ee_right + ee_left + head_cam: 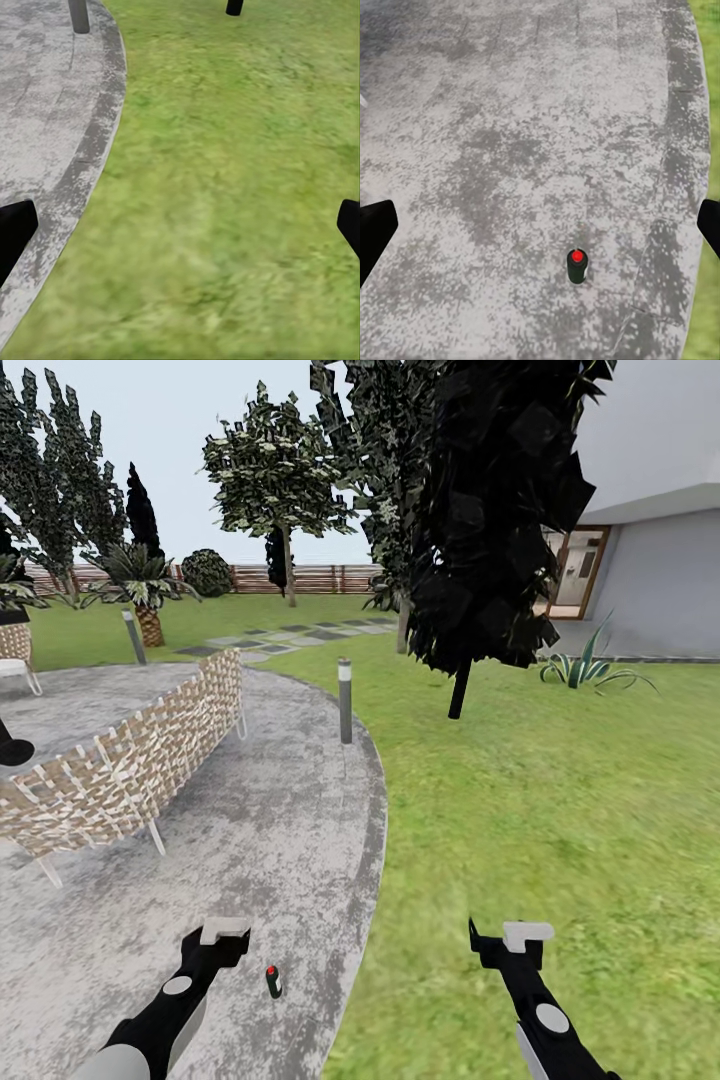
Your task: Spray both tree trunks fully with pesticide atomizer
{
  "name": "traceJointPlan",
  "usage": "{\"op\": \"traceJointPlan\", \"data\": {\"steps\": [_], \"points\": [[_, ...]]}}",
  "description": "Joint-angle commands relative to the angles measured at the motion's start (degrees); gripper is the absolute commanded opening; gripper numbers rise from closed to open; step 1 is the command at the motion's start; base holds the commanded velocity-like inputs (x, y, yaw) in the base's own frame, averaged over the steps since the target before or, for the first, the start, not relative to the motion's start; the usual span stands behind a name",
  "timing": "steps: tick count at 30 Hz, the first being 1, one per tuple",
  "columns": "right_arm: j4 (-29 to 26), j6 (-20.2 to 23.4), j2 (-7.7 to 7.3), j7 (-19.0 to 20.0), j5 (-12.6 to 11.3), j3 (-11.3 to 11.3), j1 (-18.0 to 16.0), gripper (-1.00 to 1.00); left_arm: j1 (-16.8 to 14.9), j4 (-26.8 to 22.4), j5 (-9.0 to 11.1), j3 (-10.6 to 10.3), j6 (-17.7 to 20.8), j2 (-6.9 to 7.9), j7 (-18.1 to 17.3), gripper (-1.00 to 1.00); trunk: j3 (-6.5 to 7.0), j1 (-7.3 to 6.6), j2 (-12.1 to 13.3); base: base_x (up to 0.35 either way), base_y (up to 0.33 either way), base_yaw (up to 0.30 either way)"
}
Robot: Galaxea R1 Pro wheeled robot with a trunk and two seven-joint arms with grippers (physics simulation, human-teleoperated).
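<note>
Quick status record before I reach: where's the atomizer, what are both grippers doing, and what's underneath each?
atomizer: pesticide atomizer upright on the floor, red dot up, near the curved edge
left gripper: left gripper open, empty, above paving, just beside the atomizer
right gripper: right gripper open, empty, over the lawn
nearby: woven bench, bollard light
grasp: not yet made

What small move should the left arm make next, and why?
Probably lower the left gripper toward the pesticide atomizer: it stands upright on the floor, ungrasped, and the fingers look spread wide above it.
</note>
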Motion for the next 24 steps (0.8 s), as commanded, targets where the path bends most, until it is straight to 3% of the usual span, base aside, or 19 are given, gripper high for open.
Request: {"op": "traceJointPlan", "data": {"steps": [1, 24], "points": [[0.0, 0.01, 0.0, 0.0, 0.0, 0.0, 0.0, 1.0, 0.0, 0.0, 0.0, 0.0, 0.0, 0.0, 0.0, 1.0, -0.2, 0.23, -0.42, 0.0, 0.0, 0.0], [0.02, -0.01, 0.0, 0.0, 0.01, -0.07, 0.0, 1.0, 0.0, 0.0, 0.0, 0.07, -0.09, -0.01, 0.07, 1.0, -6.14, 5.28, -9.64, 0.0, 0.0, 0.0]]}}
